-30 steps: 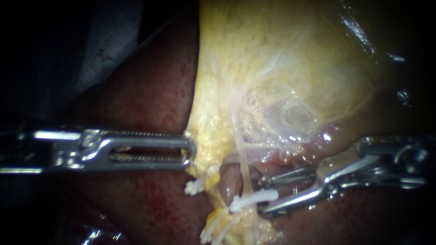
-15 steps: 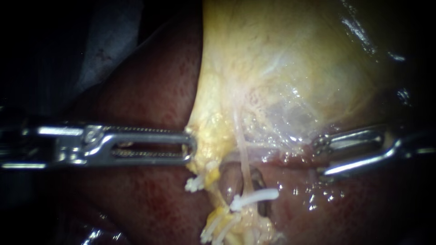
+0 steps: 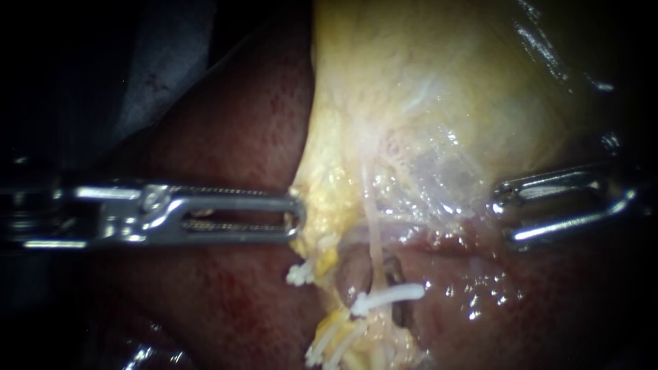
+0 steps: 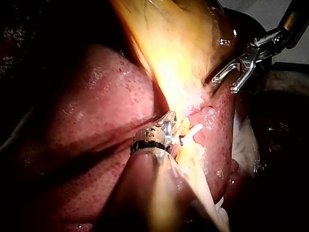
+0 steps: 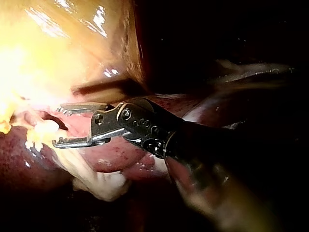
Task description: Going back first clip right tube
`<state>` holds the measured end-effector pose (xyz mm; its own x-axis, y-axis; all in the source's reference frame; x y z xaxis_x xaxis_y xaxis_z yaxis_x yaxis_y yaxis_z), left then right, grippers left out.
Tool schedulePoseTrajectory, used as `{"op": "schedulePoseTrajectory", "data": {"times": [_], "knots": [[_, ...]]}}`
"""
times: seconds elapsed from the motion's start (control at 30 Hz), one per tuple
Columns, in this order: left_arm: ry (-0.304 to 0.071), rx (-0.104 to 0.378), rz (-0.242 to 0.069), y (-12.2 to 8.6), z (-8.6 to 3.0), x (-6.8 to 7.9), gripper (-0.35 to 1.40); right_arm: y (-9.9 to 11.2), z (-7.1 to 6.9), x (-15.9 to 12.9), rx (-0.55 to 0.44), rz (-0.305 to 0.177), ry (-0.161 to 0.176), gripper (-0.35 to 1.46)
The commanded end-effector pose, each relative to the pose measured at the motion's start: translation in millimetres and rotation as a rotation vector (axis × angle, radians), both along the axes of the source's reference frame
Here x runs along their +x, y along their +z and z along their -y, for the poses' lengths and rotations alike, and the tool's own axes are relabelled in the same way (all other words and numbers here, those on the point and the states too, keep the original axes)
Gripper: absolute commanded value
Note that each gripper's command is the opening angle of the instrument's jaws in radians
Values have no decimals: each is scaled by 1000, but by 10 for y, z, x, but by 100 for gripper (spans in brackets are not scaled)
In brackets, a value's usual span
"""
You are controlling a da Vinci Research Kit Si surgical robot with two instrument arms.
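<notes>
The left instrument (image 3: 297,217), its shaft sunk in darkness, has its jaws clamped on the yellow edge of the gallbladder (image 3: 425,103). A white clip (image 3: 387,298) crosses the thin tube (image 3: 373,236), whose lower end is hard to trace. The right instrument (image 3: 504,212), largely in shadow, has its jaws parted and empty, well apart from the clip.

Endoscope: hangs close over the tissue, facing the pale yellow, glistening gallbladder (image 3: 439,103) and the dark red, mottled liver (image 3: 233,137). The slim steel left instrument (image 3: 296,216) and the slim steel right instrument (image 3: 504,214) enter from opposite sides.
Left wrist camera: sits on the left arm and looks along its own shaft, very near the gallbladder's edge.
Right wrist camera: sits on the right arm and looks along its own shaft, equally near.
Shared ground: all three views show the gallbladder's edge against the liver. Endoscope and left wrist views also share the small white clip (image 3: 387,298) and the right instrument.
</notes>
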<state>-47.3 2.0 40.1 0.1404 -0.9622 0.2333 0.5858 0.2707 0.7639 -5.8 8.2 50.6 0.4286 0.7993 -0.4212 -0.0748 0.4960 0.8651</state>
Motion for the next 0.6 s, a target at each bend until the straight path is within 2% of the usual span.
{"op": "schedulePoseTrajectory", "data": {"times": [0.03,0.27,0.47,0.6], "knots": [[-2,-2,-3,4,-1,-5,-35,0,0,0,0,0,0,42],[4,0,1,24,2,-32,-35,0,1,0,0,0,0,42],[8,3,4,28,3,-43,-35,0,1,-1,0,0,0,41],[9,4,5,27,4,-45,-35,0,1,-1,0,0,-1,41]]}}
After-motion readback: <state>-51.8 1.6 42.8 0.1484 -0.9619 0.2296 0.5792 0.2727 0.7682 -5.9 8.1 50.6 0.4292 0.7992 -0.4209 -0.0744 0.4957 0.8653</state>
